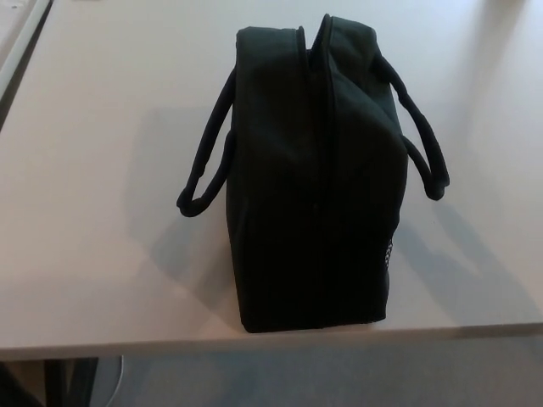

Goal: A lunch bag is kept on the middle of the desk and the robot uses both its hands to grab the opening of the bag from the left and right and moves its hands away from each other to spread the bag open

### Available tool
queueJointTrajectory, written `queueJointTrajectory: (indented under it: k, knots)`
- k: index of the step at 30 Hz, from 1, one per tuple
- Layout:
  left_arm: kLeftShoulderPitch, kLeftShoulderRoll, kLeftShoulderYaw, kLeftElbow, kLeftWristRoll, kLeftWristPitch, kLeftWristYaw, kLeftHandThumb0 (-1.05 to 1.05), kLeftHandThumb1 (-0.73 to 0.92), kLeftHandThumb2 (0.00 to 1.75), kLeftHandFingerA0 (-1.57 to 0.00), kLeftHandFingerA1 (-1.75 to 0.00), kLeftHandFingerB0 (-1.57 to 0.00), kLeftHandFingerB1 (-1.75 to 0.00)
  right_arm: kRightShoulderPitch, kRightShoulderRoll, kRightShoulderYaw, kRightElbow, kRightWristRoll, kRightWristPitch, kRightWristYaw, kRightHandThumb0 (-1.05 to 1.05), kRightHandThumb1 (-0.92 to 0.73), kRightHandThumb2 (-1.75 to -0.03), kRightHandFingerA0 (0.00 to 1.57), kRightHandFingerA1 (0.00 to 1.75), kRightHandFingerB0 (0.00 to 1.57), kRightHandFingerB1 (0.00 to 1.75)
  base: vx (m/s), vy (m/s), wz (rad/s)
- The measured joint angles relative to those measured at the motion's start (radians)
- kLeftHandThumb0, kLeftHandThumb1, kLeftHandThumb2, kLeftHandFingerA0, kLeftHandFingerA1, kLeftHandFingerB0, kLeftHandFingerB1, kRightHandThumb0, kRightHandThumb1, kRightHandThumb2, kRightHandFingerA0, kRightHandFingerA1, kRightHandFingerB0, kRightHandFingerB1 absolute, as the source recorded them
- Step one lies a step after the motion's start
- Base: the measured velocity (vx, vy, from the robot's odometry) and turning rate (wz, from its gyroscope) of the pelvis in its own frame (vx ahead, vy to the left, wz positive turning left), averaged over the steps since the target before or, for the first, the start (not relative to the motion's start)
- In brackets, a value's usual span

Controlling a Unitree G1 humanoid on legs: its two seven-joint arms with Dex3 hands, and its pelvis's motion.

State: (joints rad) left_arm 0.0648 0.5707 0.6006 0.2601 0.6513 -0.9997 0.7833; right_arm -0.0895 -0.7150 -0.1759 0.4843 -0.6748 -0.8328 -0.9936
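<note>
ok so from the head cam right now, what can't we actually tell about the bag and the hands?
- Both hands: not in the head view at all, so their state is unknown.
- Inside of the lunch bag: hidden; the opening shows only as a narrow dark seam between the two halves.
- Whether the seam is zipped: the black fabric is too dark to tell.
- Small white marking on the bag's right side: too small to read.
- Desk: cut off by the picture's edges.

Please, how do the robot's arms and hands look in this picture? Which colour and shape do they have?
This cannot be described: neither hand nor arm appears in the head view. Only the black lunch bag with its two loop handles stands on the pale desk.
</note>
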Motion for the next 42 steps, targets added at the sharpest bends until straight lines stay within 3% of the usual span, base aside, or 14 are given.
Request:
queueJointTrajectory:
  k: [6,10,11,13,14,16,21,27,33,37,38,39,40,42]
  knots:
    - [-0.111,0.103,-0.035,0.037,0.049,-0.013,0.030,-0.16,0.59,0.66,-0.36,-0.36,-0.18,-0.32,-0.117,-0.012,0.024,0.059,0.056,-0.004,0.102,-0.29,-0.52,-0.55,0.47,0.38,0.33,0.33,0.00,0.000,0.00]
    - [-0.164,0.147,-0.087,0.073,0.076,-0.020,0.039,-0.15,0.52,0.58,-0.42,-0.35,-0.25,-0.32,-0.182,-0.025,0.059,0.080,0.076,-0.006,0.170,-0.33,-0.45,-0.62,0.39,0.40,0.33,0.38,0.00,0.000,0.00]
    - [-0.178,0.154,-0.102,0.081,0.082,-0.021,0.042,-0.05,0.32,0.84,-0.30,-0.56,-0.18,-0.51,-0.200,-0.027,0.069,0.083,0.077,-0.006,0.184,-0.23,-0.50,-0.55,0.41,0.36,0.33,0.33,0.00,0.000,0.00]
    - [-0.219,0.175,-0.150,0.107,0.104,-0.027,0.051,-0.06,0.32,0.84,-0.32,-0.56,-0.19,-0.51,-0.253,-0.031,0.100,0.098,0.079,-0.006,0.219,-0.25,-0.51,-0.56,0.41,0.36,0.33,0.33,0.00,0.000,0.00]
    - [-0.244,0.184,-0.173,0.120,0.115,-0.030,0.055,-0.08,0.48,0.55,-0.47,-0.36,-0.33,-0.33,-0.285,-0.031,0.116,0.108,0.078,-0.006,0.234,-0.36,-0.47,-0.64,0.34,0.39,0.30,0.38,0.00,0.000,0.00]
    - [-0.314,0.201,-0.238,0.155,0.143,-0.037,0.067,-0.04,0.49,0.55,-0.50,-0.36,-0.32,-0.33,-0.376,-0.031,0.163,0.144,0.072,-0.006,0.271,-0.31,-0.53,-0.56,0.37,0.34,0.30,0.31,0.00,0.000,0.00]
    - [-0.467,0.229,-0.381,0.217,0.209,-0.045,0.091,-0.05,0.51,0.59,-0.49,-0.38,-0.27,-0.34,-0.574,-0.030,0.267,0.229,0.045,0.000,0.347,-0.36,-0.46,-0.63,0.35,0.39,0.30,0.38,0.00,0.000,0.00]
    - [-0.642,0.245,-0.590,0.265,0.307,-0.045,0.128,-0.07,0.54,0.58,-0.52,-0.38,-0.34,-0.33,-0.827,0.009,0.437,0.350,-0.013,0.015,0.446,-0.31,-0.55,-0.57,0.37,0.33,0.29,0.31,0.00,0.000,0.00]
    - [-0.738,0.242,-0.762,0.275,0.393,-0.044,0.170,-0.11,0.56,0.57,-0.48,-0.36,-0.27,-0.31,-0.960,0.070,0.578,0.452,-0.068,0.028,0.498,-0.41,-0.46,-0.65,0.32,0.39,0.25,0.37,0.00,0.000,0.00]
    - [-0.787,0.230,-0.888,0.266,0.457,-0.043,0.203,-0.13,0.52,0.57,-0.44,-0.36,-0.30,-0.32,-1.023,0.120,0.696,0.520,-0.117,0.042,0.521,-0.33,-0.52,-0.56,0.40,0.34,0.30,0.31,0.00,0.000,0.00]
    - [-0.800,0.223,-0.919,0.261,0.473,-0.042,0.212,-0.09,0.35,0.86,-0.32,-0.57,-0.18,-0.51,-1.034,0.131,0.721,0.534,-0.129,0.045,0.525,-0.42,-0.44,-0.66,0.36,0.41,0.29,0.39,0.00,0.000,0.00]
    - [-0.814,0.216,-0.954,0.255,0.493,-0.042,0.223,-0.09,0.35,0.86,-0.32,-0.57,-0.18,-0.51,-1.047,0.145,0.751,0.550,-0.143,0.048,0.530,-0.42,-0.44,-0.66,0.36,0.41,0.29,0.39,0.00,0.000,0.00]
    - [-0.822,0.213,-0.975,0.251,0.507,-0.041,0.230,-0.12,0.51,0.57,-0.46,-0.37,-0.32,-0.32,-1.054,0.155,0.767,0.560,-0.151,0.049,0.533,-0.32,-0.55,-0.57,0.37,0.34,0.29,0.31,0.00,0.000,0.00]
    - [-0.849,0.202,-1.032,0.243,0.542,-0.039,0.250,-0.08,0.52,0.56,-0.45,-0.37,-0.32,-0.32,-1.070,0.179,0.812,0.590,-0.171,0.055,0.541,-0.31,-0.55,-0.57,0.39,0.34,0.29,0.31,0.00,0.000,0.00]
